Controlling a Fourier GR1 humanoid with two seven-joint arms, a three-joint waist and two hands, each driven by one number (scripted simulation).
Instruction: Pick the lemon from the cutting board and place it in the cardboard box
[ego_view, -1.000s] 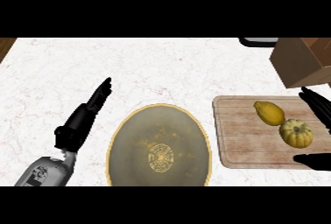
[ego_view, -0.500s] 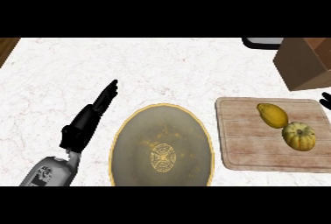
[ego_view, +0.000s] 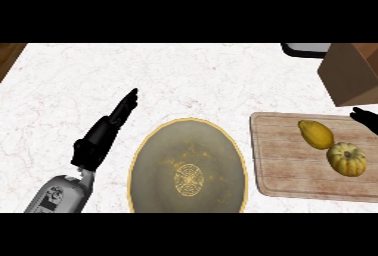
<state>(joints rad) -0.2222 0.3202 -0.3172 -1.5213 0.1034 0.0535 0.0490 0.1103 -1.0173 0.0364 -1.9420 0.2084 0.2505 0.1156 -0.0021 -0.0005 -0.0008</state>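
You see only a few black fingertips of the right robot hand (ego_view: 363, 116) at the right edge; whether they curl is unclear. The brown cardboard box (ego_view: 351, 74) at the desk's far right corner is cut off, as is a dark object (ego_view: 306, 49) beside it. The olive round plate (ego_view: 187, 173) loses its near rim.

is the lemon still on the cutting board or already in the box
On the board. The lemon lies on the cutting board beside a small squash; the cardboard box stands apart, behind the board.
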